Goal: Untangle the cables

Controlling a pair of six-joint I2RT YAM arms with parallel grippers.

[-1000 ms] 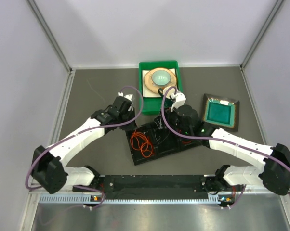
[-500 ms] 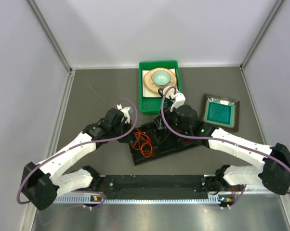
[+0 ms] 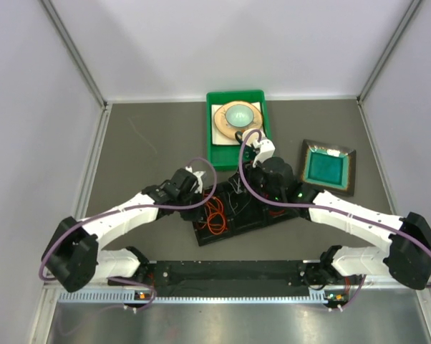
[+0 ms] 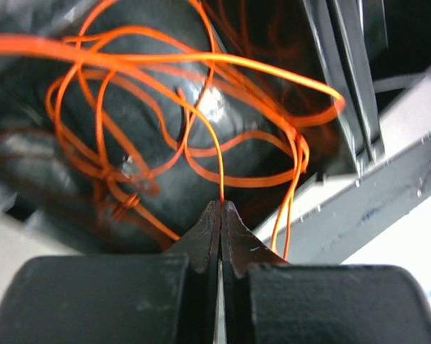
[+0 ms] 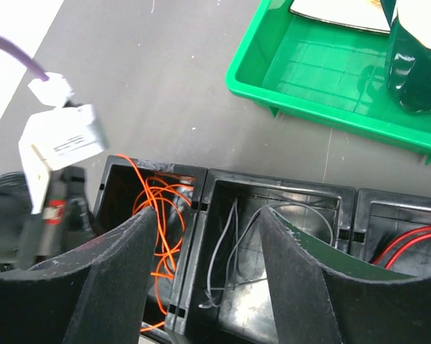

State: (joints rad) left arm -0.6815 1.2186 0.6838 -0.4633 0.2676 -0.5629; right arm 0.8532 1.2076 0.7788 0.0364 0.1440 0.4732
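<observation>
A black three-compartment tray (image 3: 233,218) holds the cables. The orange cable (image 3: 214,213) loops in the left compartment. A pale grey cable (image 5: 230,240) lies in the middle one and a red cable (image 5: 409,240) in the right one. My left gripper (image 4: 222,204) is shut, pinching one strand of the orange cable (image 4: 222,183) at its tips, over the tray's left end (image 3: 201,199). My right gripper (image 5: 209,210) hangs open above the wall between the orange cable (image 5: 160,215) and the grey one, with nothing between its fingers.
A green bin (image 3: 217,154) behind the tray holds a plate and a pale bowl (image 3: 238,115). A teal square dish (image 3: 328,167) sits to the right. Grey walls close in the table on three sides. Thick purple cables arch over both arms.
My left arm has swung in towards the tray and its gripper now sits over the left compartment on the orange loops. The right gripper's jaws have narrowed slightly.
</observation>
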